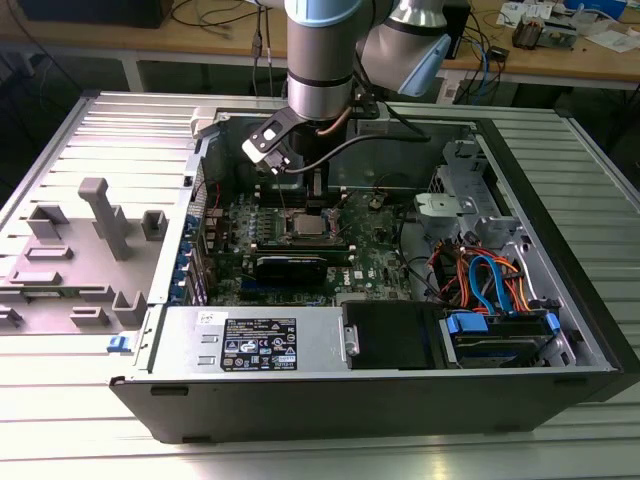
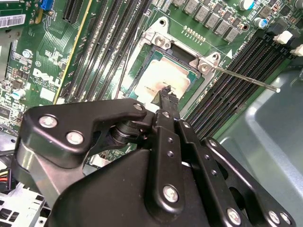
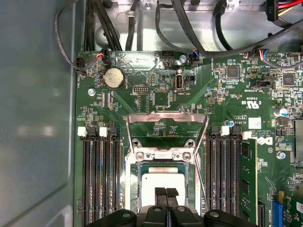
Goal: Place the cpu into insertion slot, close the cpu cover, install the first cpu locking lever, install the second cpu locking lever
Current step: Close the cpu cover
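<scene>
We cannot see all of the cpu [image 3: 150, 184] in both wrist views: the hand [image 3: 166, 194] covers part of it.

We're looking into a robotics lab or electronics workshop here. A robot arm [image 1: 320, 60] is hanging down into an open computer case [image 1: 400, 400], which is lying on a ribbed metal table [image 1: 130, 130]. Grey plastic fixtures [image 1: 100, 215] are standing at the exterior view's left. Behind, wooden workbenches [image 1: 600, 65] are running along the back, carrying loose cables [image 1: 210, 12] and small electronic boards [image 1: 545, 30]. In the first wrist view the black gripper [image 3: 165, 191] is hanging over a bare green motherboard [image 3: 161, 94].
</scene>
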Tool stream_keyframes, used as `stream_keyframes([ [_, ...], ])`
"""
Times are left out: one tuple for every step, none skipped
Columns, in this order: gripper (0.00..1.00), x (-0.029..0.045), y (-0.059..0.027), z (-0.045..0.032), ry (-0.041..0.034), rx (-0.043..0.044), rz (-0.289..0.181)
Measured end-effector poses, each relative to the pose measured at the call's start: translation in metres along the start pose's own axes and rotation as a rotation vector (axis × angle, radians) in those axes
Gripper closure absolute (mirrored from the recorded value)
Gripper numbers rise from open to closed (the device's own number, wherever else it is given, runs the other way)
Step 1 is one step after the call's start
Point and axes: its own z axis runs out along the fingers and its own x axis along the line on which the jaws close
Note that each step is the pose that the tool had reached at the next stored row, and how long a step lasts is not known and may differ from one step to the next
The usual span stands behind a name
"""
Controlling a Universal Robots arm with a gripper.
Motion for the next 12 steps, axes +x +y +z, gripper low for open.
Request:
stream_keyframes([
  [0.89,0.0,0.0,-0.0001,0.0,0.0,0.0],
  [0.89,0.0,0.0,-0.0003,-0.0001,0.0,0.0],
  [0.89,0.0,0.0,-0.0009,-0.0002,0.0001,0.0],
  [0.89,0.0,0.0,-0.0018,0.0,0.0001,0.0],
  [0.89,-0.0001,0.0001,-0.0035,-0.0002,0.0001,0.0],
  [0.89,-0.0001,0.0001,-0.0057,-0.0001,0.0001,0.0],
  [0.89,-0.0002,0.0002,-0.0099,0.0,0.0001,0.0],
  [0.89,-0.0002,0.0003,-0.0153,0.0,0.0,0.0],
  [0.89,-0.0004,0.0004,-0.0203,0.0,0.0001,0.0],
  [0.89,-0.0004,0.0004,-0.024,0.0,0.0001,0.0],
  [0.89,-0.0005,0.0005,-0.0268,0.0001,0.0,0.0],
  [0.89,-0.0005,0.0006,-0.03,0.0,0.0001,0.0],
])
